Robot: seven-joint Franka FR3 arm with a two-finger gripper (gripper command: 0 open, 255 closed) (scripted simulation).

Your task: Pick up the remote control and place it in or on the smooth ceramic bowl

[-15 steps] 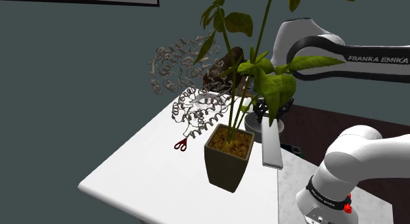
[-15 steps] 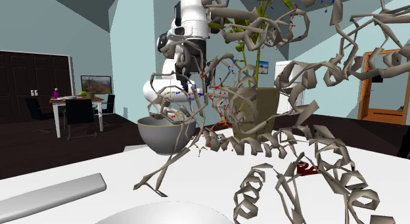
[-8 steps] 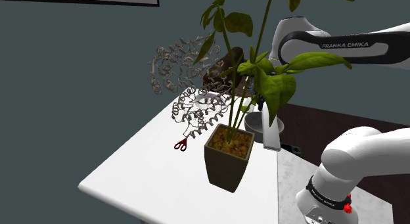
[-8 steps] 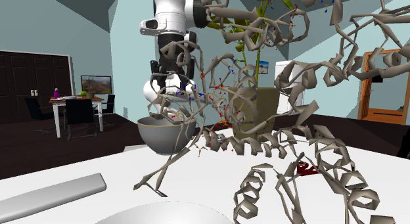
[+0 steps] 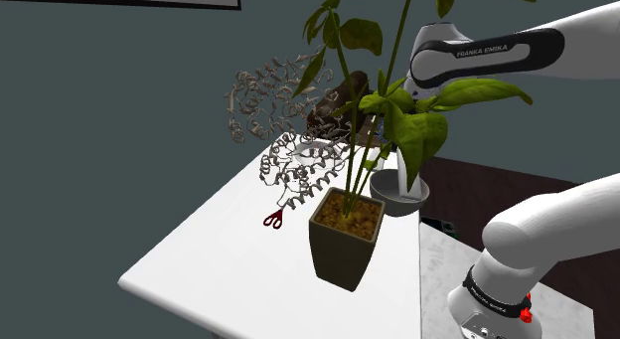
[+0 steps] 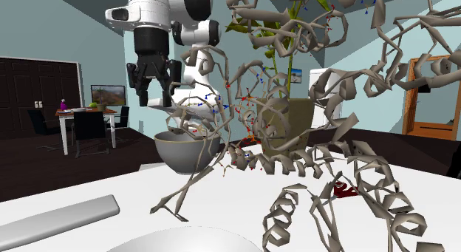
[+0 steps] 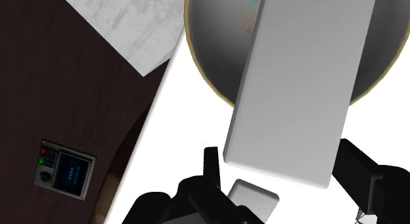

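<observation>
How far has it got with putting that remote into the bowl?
Nearly finished. Done: the pale grey slab-shaped remote control is picked up and carried over to the smooth grey round bowl. In hand: the slab, held between the black gripper's fingers. Left: lowering it into the bowl, letting go and backing away, it seems.

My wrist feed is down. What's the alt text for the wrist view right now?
A pale grey remote control is held above the grey bowl by the gripper, whose black fingers are on either side of it. Around the bowl lies the white table; beyond its edge are dark floor and a small blue-screened box.
</observation>
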